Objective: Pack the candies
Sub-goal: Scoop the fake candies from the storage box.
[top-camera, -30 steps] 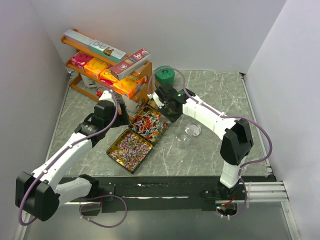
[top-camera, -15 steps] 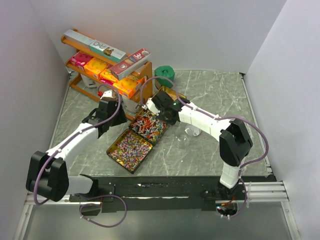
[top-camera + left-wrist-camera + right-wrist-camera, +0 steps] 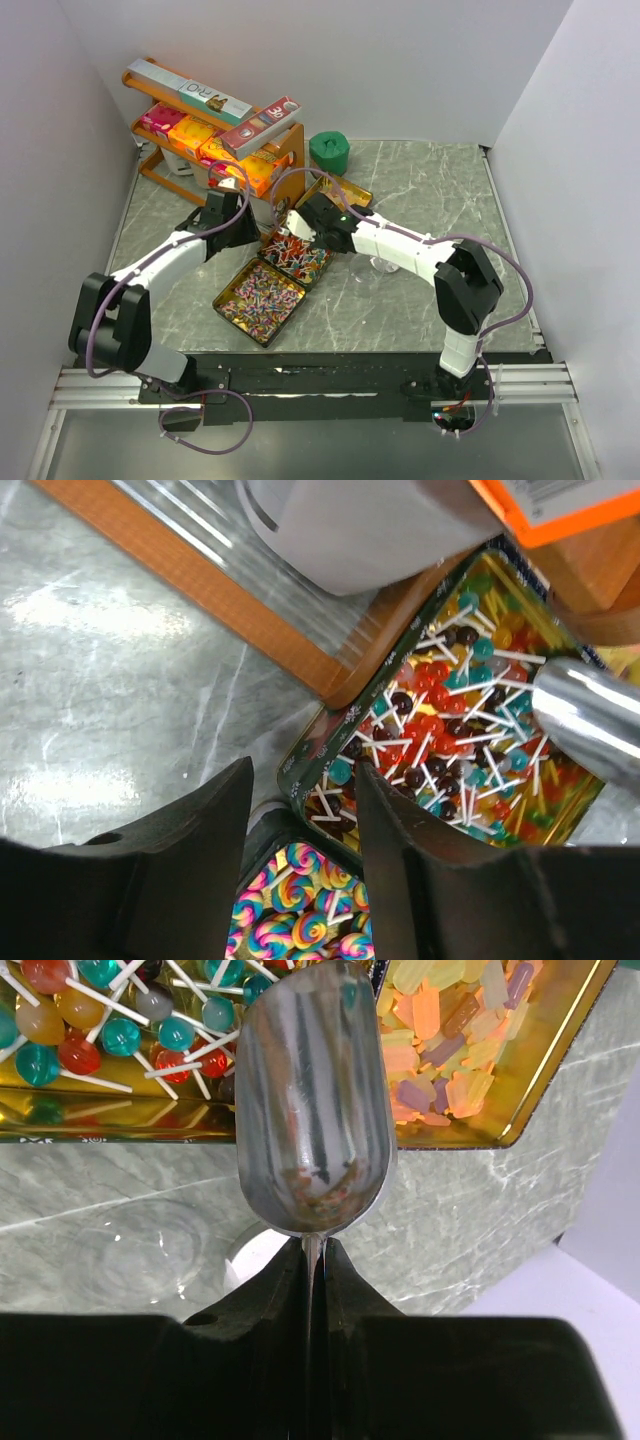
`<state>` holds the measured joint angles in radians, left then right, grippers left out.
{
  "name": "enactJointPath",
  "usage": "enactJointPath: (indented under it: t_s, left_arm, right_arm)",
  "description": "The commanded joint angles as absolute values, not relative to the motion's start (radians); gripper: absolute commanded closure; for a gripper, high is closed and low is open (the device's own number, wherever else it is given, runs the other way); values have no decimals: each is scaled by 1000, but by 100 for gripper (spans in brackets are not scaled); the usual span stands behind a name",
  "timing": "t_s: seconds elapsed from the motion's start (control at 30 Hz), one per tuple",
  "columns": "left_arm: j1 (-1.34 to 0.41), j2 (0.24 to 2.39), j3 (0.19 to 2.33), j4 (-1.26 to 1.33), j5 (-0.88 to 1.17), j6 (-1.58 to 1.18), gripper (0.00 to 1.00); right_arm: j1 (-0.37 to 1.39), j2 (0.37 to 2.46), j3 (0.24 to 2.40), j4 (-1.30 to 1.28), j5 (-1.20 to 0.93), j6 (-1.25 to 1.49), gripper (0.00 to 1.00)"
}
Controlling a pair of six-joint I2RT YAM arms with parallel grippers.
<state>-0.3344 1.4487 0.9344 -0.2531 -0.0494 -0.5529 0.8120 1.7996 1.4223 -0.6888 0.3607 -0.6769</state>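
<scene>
We show the right gripper [image 3: 314, 1263] clamped on the handle of an empty scoop [image 3: 313, 1100] above the candies [image 3: 120, 1030] lying in open tins [image 3: 300, 770], the left gripper [image 3: 300, 825] half-open, empty, astride a tin's corner, and we judge that a steep dig could shove the tin and scatter candies.

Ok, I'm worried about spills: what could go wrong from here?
The left pincer is open at the corner of the lollipop tin; closing could shove or tilt it. The scoop in the right pincer hangs over tangled lollipops, whose sticks may snag and flick out. Both pincers work close together and might collide.
</scene>
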Motion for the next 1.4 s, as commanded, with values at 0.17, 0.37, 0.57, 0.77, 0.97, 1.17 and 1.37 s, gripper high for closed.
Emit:
enactJointPath:
  t_s: [0.17,0.37,0.57,0.77,0.97,1.17,1.37]
  left_arm:
    - [-331,1483,937,-173,92,-495,50]
    - [-331,1529,917,-178,81,-514,53]
    - [-339,1551,901,-202,46,-526,55]
    - [-359,1554,887,-192,48,-529,61]
    - [-368,1566,888,-195,38,-528,86]
    - [-376,1585,896,-201,46,-528,99]
    - [-379,1592,899,-207,41,-534,99]
  right_arm:
    - [819,1841,1503,-716,376,-675,100]
    - [825,1847,1470,-721,350,-641,100]
    - [827,1819,1431,-722,324,-612,100]
    - [825,1825,1440,-729,267,-575,100]
    - [825,1833,1427,-733,241,-543,100]
    - [824,1833,1408,-724,215,-560,100]
    - [825,1827,1391,-651,181,-606,100]
